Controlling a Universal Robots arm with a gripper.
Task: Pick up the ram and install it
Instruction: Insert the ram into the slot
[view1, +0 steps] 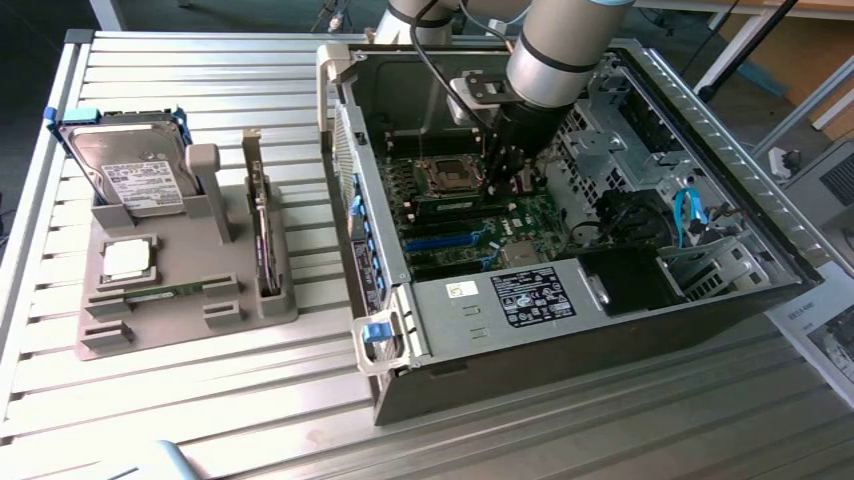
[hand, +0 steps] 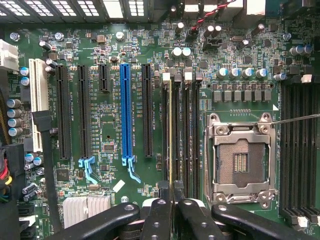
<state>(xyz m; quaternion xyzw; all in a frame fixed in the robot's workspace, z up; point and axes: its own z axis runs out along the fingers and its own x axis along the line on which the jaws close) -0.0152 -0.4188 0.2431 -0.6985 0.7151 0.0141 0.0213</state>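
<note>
Silver ribbed table (view1: 200, 400) under computer case (view1: 601, 340); inside, claw (hand: 172, 192) tight on ram (hand: 170, 130).

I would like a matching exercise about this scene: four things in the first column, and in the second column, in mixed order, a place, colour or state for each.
Column one:
1. ram
2. hard drive
3. processor socket
4. cable inside the case, near the drive cage

Column two:
a. blue
b. empty
c. standing in the grey holder
d. edge-on between the shut fingers

Pairs: 1-d; 2-c; 3-b; 4-a
</note>
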